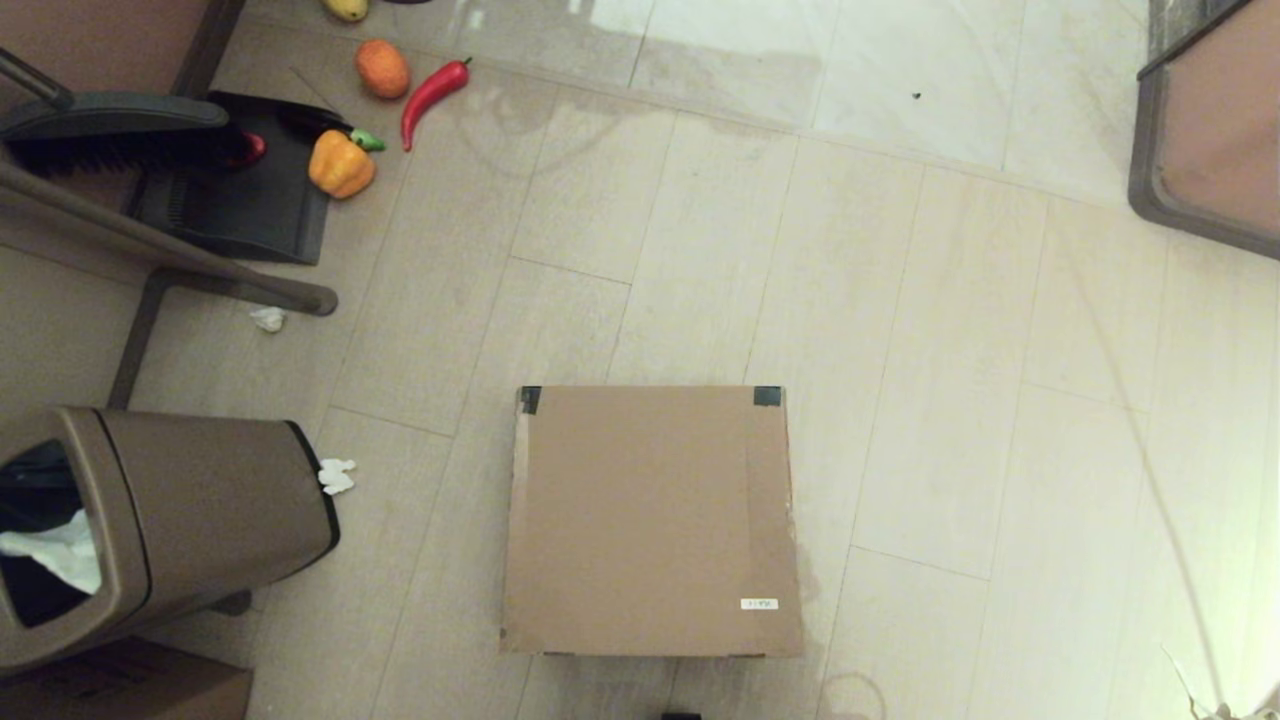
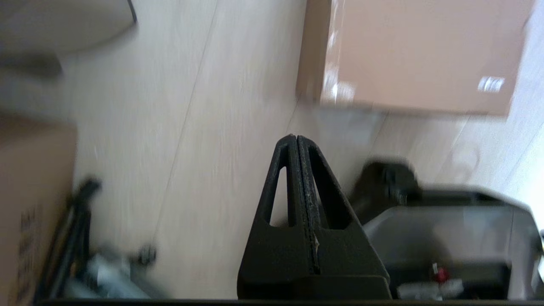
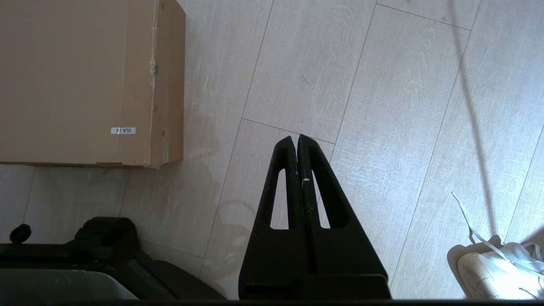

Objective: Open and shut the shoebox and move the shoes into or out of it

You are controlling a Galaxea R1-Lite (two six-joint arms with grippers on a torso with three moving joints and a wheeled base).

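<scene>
While lid down: shoebox [image 1: 650, 520] unopened on floor.
Left hand [image 2: 296, 142]: closed, empty.
Right hand [image 3: 296, 142]: closed, empty.
Risk: box sliding if lid pried.

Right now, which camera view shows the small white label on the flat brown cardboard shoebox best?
The right wrist view: the small white label on the shoebox is close, its print visible. The head view shows it tiny; the left wrist view shows it smeared.

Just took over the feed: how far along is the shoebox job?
Done: nothing that shows. The shoebox sits on the floor with its lid closed, no shoes in view. In hand: nothing; the left tool and right tool are shut, off the box. Left: opening the lid, moving the shoes.
</scene>
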